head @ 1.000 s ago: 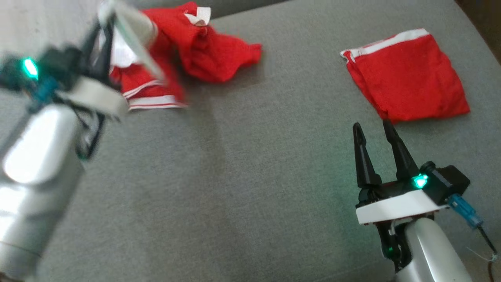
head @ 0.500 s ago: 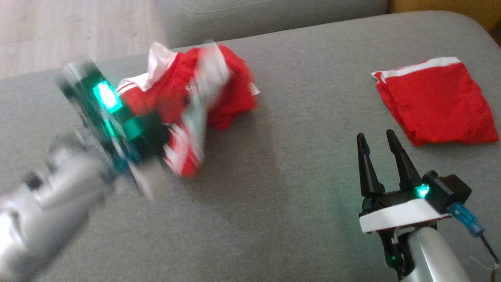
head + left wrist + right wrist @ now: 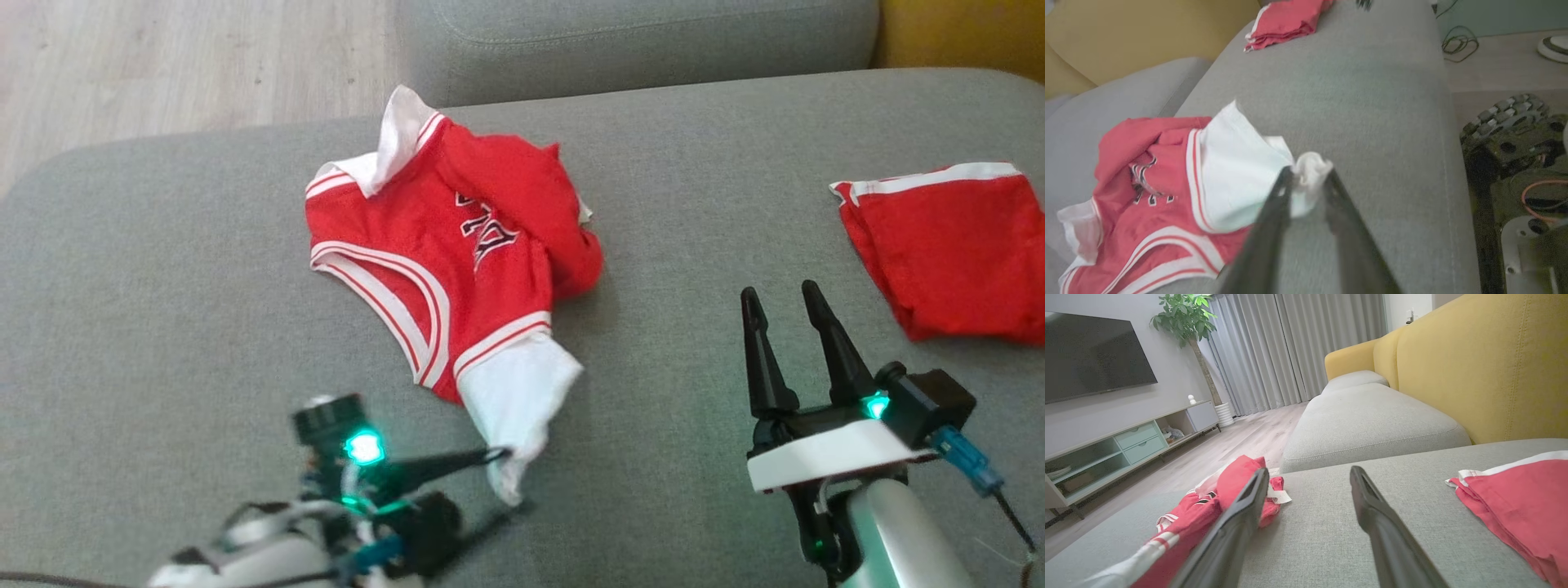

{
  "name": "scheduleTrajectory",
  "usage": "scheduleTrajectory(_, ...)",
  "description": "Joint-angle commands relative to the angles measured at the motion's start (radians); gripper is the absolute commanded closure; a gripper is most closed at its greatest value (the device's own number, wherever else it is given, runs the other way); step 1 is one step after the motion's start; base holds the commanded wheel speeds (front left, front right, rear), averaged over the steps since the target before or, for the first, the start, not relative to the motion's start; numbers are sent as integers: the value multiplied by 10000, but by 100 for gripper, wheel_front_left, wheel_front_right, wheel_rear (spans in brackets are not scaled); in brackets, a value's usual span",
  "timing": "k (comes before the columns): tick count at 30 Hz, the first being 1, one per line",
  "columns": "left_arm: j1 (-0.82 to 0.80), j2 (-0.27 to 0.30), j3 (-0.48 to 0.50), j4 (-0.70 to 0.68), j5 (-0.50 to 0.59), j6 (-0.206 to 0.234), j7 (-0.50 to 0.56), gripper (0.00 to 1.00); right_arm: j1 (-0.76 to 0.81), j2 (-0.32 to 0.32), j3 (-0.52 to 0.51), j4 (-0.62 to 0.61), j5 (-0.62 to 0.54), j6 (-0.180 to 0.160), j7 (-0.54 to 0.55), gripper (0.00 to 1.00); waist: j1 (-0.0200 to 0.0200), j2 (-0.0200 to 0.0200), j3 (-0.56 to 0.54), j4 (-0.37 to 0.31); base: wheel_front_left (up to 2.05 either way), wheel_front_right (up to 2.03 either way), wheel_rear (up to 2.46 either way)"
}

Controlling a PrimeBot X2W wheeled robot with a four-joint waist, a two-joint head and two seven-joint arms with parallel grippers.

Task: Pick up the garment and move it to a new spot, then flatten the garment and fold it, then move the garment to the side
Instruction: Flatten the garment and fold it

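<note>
**Item:** red sports jersey with white sleeves and white-and-red striped trim (image 3: 433,269), on the grey woven seat cushion (image 3: 163,327).

**Change noted:** a second ago we see the jersey as a bunched lump, lifted in the shut left gripper (image 3: 513,480). It now lies down on the cushion's middle, drawn out toward the cushion's near edge. The left gripper's jaws have parted, and the jersey's white corner (image 3: 518,384) rests between the tips. We judge the hold released. The camera has also shifted, so we do not count the whole picture's drift as movement.

**Meaning for the task:** we judge the move to a new spot done. Flattening and folding remain.

**Condition of item:** partly spread, front up, with dark lettering and the curved neckline band showing. The side nearer the cushion's right end is rolled over into a thick ridge. White sleeves stick out at the far and near corners, and the near one is twisted to a point.

**Also listed:** right gripper (image 3: 778,291), fingers wide apart and holding nothing, above the cushion's near right. Folded red cloth with a white band (image 3: 955,253), at the cushion's right end.
</note>
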Motion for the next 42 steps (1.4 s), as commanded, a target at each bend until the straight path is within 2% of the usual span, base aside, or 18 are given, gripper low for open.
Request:
scheduleTrajectory(1, -272, -12, 382, -191, -59, 97, -90, 0, -136, -33, 261, -259, -59, -7, -107, 0, 0, -1, -32, 14, 0, 0, 0)
scheduleTrajectory(4, -165, -302, 334, -54, -75, 198, -173, 0, -163, -33, 302, -227, -59, -7, -107, 0, 0, -1, -94, 11, 0, 0, 0)
scheduleTrajectory(7, 12, -306, 605, 152, -377, 564, -298, 0, -160, -33, 338, -218, -54, -7, -107, 0, 0, -1, -145, -29, 0, 0, 0)
scheduleTrajectory(8, 216, -268, 1167, 379, -878, 1161, -498, 0, -135, -33, 349, -230, -42, -7, -107, 0, 0, -1, -176, -67, 0, 0, 0)
scheduleTrajectory(13, 949, -526, 3191, 1254, -2662, 3067, -1514, 0, -22, -33, 310, -263, -48, -7, -107, 0, 0, -1, -200, -127, 0, 0, 0)
scheduleTrajectory(16, 1471, -1040, 4293, 1798, -3758, 3918, -2256, 0, 24, -33, 289, -279, -111, -7, -107, 0, 0, -1, -193, -177, 0, 0, 0)
scheduleTrajectory(19, 1876, -1759, 5114, 2251, -4701, 4307, -2750, 0, 48, -33, 178, -319, -174, -7, -107, 0, 0, -1, -85, -188, 0, 0, 0)
scheduleTrajectory(22, 1957, -2362, 5338, 2745, -5046, 4207, -2953, 0, 48, -33, 147, -315, -255, -7, -107, 0, 0, -1, 27, -218, 0, 0, 0)
scheduleTrajectory(27, 1683, -3186, 5108, 3870, -5624, 3619, -2469, 0, -88, -33, 182, -326, -335, -7, -107, 0, 0, -1, 284, -366, 0, 0, 0)
scheduleTrajectory(33, 1354, -3674, 5003, 5045, -6135, 3331, -1671, 0, -203, -33, 243, -338, -278, -7, -107, 0, 0, -1, 533, -662, 0, 0, 0)
scheduleTrajectory(42, 929, -4021, 4839, 6505, -6513, 2852, -892, 0, -316, -33, 238, -392, -128, -7, -107, 0, 0, -1, 869, -1135, 0, 0, 0)
